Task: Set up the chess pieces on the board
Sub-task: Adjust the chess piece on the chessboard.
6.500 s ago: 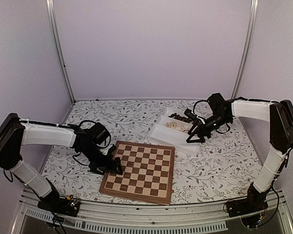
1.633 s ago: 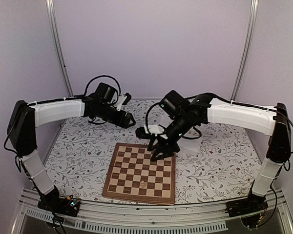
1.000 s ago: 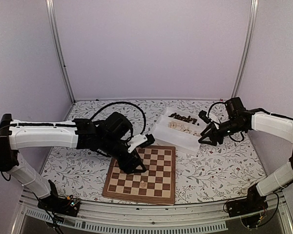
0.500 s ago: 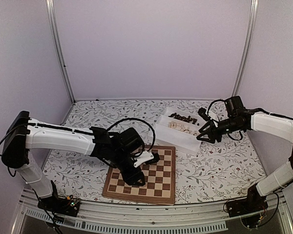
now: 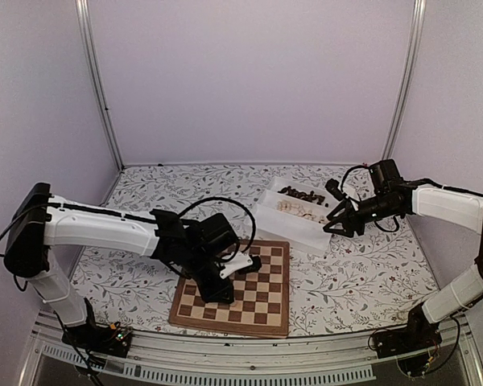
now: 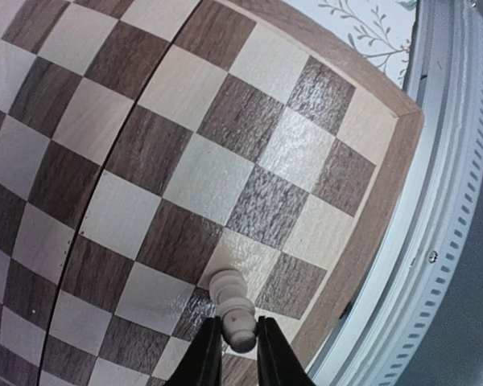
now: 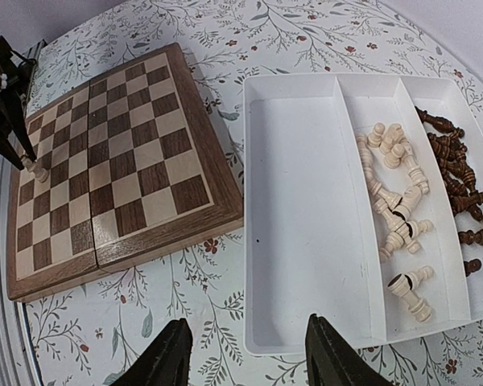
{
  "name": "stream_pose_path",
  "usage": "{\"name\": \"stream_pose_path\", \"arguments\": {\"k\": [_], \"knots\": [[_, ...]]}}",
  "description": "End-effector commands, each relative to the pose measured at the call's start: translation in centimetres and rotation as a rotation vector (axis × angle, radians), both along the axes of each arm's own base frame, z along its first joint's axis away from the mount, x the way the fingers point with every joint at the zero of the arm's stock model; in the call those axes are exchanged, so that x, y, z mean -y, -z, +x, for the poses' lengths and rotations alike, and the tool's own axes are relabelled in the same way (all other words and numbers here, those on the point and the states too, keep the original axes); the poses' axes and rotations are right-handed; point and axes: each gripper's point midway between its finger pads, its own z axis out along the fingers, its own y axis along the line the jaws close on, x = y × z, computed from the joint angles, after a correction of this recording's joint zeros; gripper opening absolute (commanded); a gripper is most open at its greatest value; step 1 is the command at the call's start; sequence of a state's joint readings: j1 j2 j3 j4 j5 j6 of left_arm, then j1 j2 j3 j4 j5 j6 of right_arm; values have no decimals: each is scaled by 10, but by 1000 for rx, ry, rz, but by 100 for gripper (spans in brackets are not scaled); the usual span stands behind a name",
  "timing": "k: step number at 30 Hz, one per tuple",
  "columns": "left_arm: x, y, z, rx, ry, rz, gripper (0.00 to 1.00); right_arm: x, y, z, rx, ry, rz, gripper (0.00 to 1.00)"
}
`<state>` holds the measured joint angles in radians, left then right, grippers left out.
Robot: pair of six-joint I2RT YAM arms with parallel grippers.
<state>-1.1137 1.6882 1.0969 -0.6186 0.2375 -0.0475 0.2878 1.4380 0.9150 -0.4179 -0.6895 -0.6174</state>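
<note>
The board point(image 5: 262, 299) lies at the table's near middle. One pale cream chess piece point(image 6: 235, 310) stands on a light square near the middle of the board's near edge. My left gripper point(image 6: 235, 336) is shut on its round head, one finger on each side. From the right wrist view that piece point(image 7: 39, 172) shows small at the board's point(image 7: 121, 153) left edge under the left fingers point(image 7: 8, 137). My right gripper point(image 7: 245, 354) hangs open and empty over the tray's near corner. In the top view the left gripper point(image 5: 224, 293) hides the piece.
The white tray point(image 7: 306, 201) sits beyond the board, also in the top view point(image 5: 294, 227). Its wide compartment is bare; several cream pieces point(image 7: 394, 201) and dark pieces point(image 7: 459, 185) lie in the narrow ones. A metal rail point(image 6: 459, 201) borders the table's near edge.
My left arm has moved toward the board's near rows and its jaws have closed on the pale piece. The right arm has barely moved.
</note>
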Motion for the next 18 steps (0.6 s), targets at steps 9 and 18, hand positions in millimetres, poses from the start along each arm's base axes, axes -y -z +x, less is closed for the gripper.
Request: {"name": "stream_pose_path", "arguments": {"k": [9,18], "knots": [[-41,-30,-28,-16,-105,-6,12,-4,4,-2,-17,-23,18,51],[-56,-14,-35,-46,-107,129,12,-4,3,-4,-23,-28,19,51]]}}
